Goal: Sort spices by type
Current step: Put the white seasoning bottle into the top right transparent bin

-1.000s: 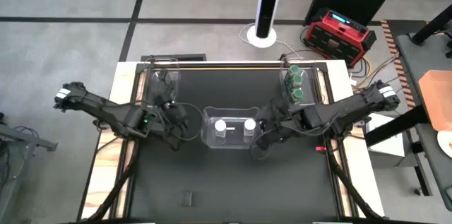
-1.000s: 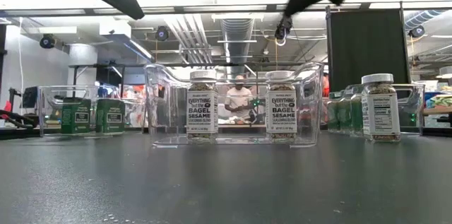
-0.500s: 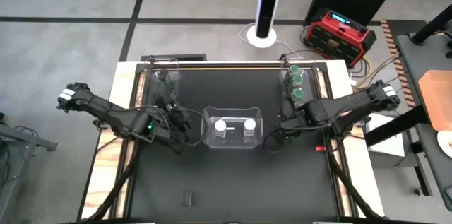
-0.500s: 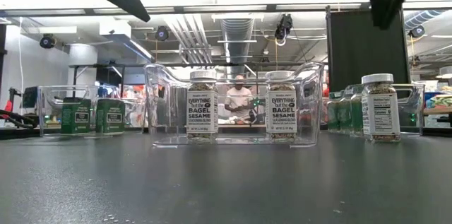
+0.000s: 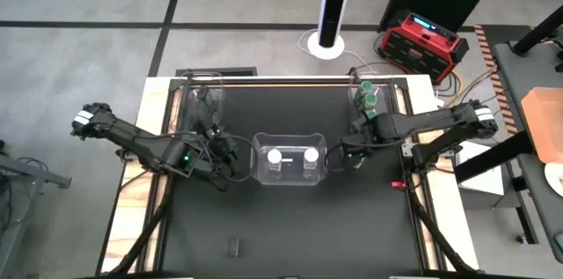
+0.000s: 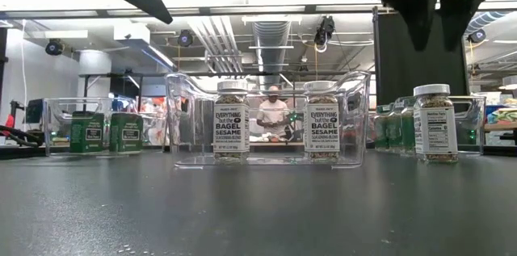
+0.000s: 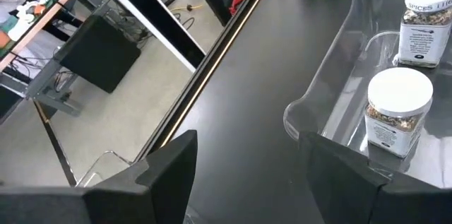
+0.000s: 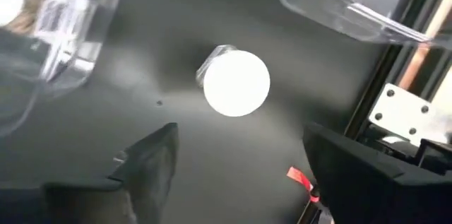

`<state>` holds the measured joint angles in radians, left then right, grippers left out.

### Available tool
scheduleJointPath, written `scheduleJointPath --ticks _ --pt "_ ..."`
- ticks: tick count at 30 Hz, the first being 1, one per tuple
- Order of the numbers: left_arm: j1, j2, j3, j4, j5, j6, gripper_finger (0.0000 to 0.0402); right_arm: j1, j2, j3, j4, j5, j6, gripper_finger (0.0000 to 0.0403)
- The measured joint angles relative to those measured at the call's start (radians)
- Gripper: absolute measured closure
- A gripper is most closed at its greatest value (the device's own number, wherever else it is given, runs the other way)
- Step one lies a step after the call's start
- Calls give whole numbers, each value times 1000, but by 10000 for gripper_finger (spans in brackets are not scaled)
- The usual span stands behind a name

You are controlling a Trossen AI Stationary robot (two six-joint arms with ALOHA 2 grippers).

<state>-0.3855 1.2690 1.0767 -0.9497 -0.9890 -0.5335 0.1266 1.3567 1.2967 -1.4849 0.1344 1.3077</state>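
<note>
Small, rigid and light by the look of it: the loose white-lidded spice jar (image 6: 435, 123), standing upright on the dark worktop (image 6: 258, 207), apart from any bin, just right of the centre bin (image 6: 266, 119) and near the green-lidded jars (image 5: 369, 101) in the far-right bin (image 5: 367, 103). Likely glass or hard plastic, so smooth and a little slippery on the wall, breakable if dropped or knocked over. Best taken across the lid or just under it, on the round sides, pads square to the cylinder; a top-down approach suits, since nothing crowds it. Tall for its base, so a glancing touch could tip it.

Seen from table height: clear body with pale speckled seasoning inside, a white printed label with small dark text, a wide white round lid. Seen from the right wrist: only a bright white disc (image 8: 236, 83) on the dark surface.

Right end effector (image 8: 236, 164) hanging directly over that jar, fingers spread wide, nothing held, not touching the lid. Judged step: descent for the pick, with the centre bin as the likely home, since two matching white-lidded "Everything but the Bagel" jars (image 6: 232, 122) already stand there.

Left end effector (image 7: 247, 164) waiting just left of the centre bin, fingers apart, empty. Dark-lidded green-labelled jars (image 6: 86, 130) sitting in the far-left bin (image 6: 97, 127).
</note>
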Motion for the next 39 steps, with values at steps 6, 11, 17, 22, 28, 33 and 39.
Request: scheduleJointPath --ticks 6,11,17,22,28,33,39 --pt "0 0 0 0 -2 13 171 -70 -1 -25 3 -22 -16 84" --pt "0 0 0 0 -49 24 171 -128 -9 -73 32 -41 -38 95" --pt "0 -1 0 0 -52 43 170 -178 -14 -146 149 -86 -73 98" --pt "0 -1 0 -1 -52 50 170 -197 -14 -186 194 -90 -79 92" --pt "0 -1 0 -3 -52 54 170 -197 -14 -247 268 -131 -70 100" --pt "0 -1 0 -6 -52 54 170 -198 -16 -289 281 -139 -51 107" --pt "0 -1 0 -10 -52 54 170 -198 -16 -295 295 -135 -51 118"
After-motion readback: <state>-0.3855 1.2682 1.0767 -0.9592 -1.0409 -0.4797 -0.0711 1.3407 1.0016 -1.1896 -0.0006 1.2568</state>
